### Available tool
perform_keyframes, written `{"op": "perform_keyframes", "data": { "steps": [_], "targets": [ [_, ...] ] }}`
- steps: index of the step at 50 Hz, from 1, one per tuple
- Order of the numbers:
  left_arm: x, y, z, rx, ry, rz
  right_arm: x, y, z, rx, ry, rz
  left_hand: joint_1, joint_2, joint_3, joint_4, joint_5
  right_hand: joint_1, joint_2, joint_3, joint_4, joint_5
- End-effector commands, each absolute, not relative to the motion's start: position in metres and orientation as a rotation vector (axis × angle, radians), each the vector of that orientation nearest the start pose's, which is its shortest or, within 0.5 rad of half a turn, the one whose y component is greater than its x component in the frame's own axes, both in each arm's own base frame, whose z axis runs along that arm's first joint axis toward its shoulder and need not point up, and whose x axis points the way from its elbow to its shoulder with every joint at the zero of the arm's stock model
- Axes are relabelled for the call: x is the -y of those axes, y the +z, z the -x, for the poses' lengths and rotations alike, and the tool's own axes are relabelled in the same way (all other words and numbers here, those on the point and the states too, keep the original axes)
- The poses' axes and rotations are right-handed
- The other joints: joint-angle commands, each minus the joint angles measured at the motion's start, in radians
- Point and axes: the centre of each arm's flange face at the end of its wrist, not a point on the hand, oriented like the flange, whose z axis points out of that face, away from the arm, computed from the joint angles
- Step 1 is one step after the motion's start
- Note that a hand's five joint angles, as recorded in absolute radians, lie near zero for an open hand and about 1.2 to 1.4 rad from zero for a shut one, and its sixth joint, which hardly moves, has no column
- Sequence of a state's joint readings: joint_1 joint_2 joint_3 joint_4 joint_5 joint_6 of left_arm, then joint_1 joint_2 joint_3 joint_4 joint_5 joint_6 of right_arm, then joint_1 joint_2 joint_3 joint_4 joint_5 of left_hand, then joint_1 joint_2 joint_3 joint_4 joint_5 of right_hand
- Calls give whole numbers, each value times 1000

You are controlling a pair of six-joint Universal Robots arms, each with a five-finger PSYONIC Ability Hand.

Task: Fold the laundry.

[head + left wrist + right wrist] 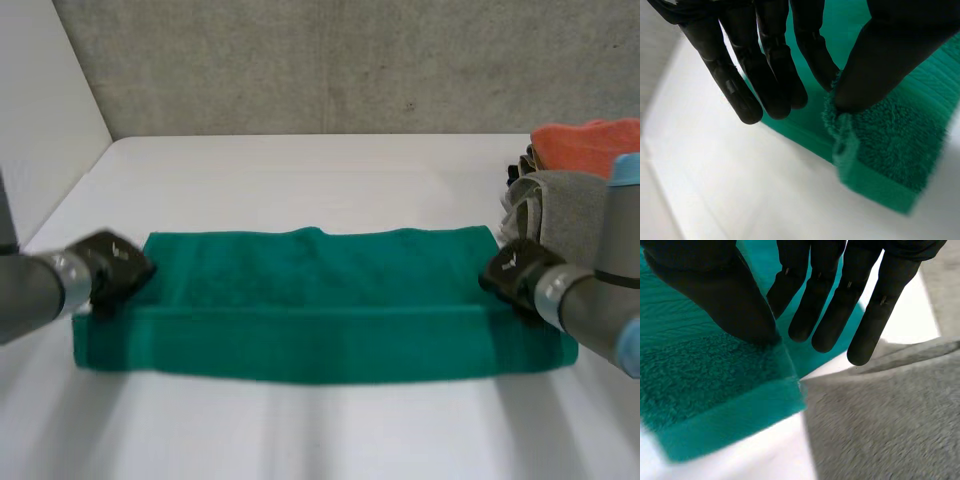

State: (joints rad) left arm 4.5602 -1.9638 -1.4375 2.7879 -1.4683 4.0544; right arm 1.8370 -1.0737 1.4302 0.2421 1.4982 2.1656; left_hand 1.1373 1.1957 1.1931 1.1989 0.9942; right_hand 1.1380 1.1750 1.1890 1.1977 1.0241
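A green towel (pixel 320 300) lies folded in a long band across the front of the white table (pixel 300 170). My left hand (pixel 115 265) is at its left end. In the left wrist view the thumb of that hand (pixel 880 60) and one finger pinch the raised corner of the towel's (pixel 890 145) upper layer, while the other fingers stay straight beside it. My right hand (pixel 515 270) is at the towel's right end. In the right wrist view its thumb (pixel 715 285) presses the upper layer's corner of the towel (pixel 705 380) against a finger.
A pile of laundry sits at the table's right edge: a grey cloth (pixel 560 215) just beyond my right hand and an orange cloth (pixel 585 145) behind it. The grey cloth (pixel 890 415) lies right beside the towel's end. A wall borders the table's left and back.
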Motion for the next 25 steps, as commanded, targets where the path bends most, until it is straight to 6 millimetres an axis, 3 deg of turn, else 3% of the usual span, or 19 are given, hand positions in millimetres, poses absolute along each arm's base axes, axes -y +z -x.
{"op": "perform_keyframes", "data": {
  "steps": [1, 14, 22, 23, 25],
  "targets": [
    [348, 202, 206, -2173, -1458, -1194, 343, 163, -242, -2401, -1855, 1592, 259, 201, 203, 197, 228, 258, 221, 207, 199, 198],
    [406, 179, 237, -2117, -1554, -1035, 406, 143, -266, -2243, -2241, 1481, 259, 201, 203, 197, 228, 258, 221, 207, 199, 198],
    [422, 174, 248, -2063, -1574, -1010, 426, 126, -277, -2165, -2341, 1433, 259, 201, 203, 197, 228, 258, 221, 207, 199, 198],
    [423, 173, 250, -2064, -1585, -1009, 429, 121, -279, -2150, -2351, 1428, 253, 195, 198, 192, 222, -326, -363, -377, -386, -387],
    [422, 171, 254, -2063, -1591, -1021, 430, 114, -282, -2152, -2354, 1426, -368, -427, -424, -430, -400, -794, -831, -845, -854, -855]
  ]
}}
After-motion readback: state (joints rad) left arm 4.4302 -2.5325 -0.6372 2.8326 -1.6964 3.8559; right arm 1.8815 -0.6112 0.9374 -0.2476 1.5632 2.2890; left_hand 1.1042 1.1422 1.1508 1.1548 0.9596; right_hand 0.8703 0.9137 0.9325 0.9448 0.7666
